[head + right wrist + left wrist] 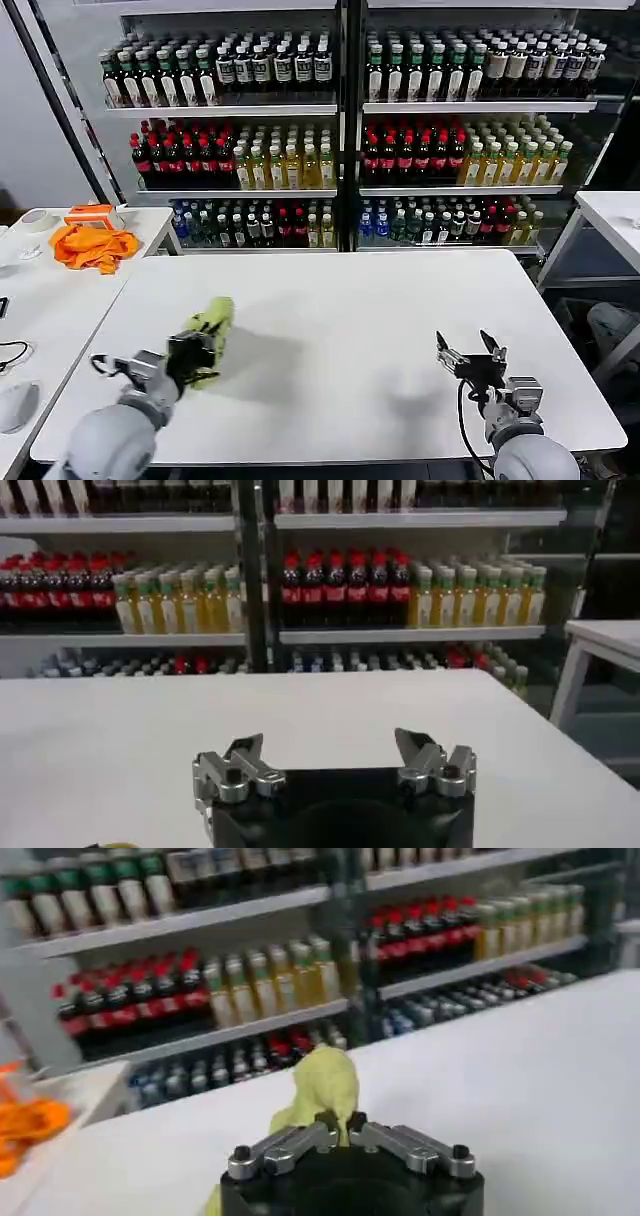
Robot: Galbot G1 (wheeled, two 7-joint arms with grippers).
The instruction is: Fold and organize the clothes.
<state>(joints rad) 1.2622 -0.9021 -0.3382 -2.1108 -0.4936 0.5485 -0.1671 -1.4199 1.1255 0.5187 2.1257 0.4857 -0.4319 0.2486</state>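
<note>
One lime T-shirt (210,325), one orange cloth (93,245), two pincers, three white tables.

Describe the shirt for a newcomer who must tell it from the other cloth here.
On the big white table, look near its left side. The T-shirt hangs bunched in the left gripper. It is plain lime, unlike the orange cloth on the side table.

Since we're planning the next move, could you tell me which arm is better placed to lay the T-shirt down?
Left. The left gripper is shut on the bunched T-shirt, held over the table. The right gripper is open, well away from it.
</note>
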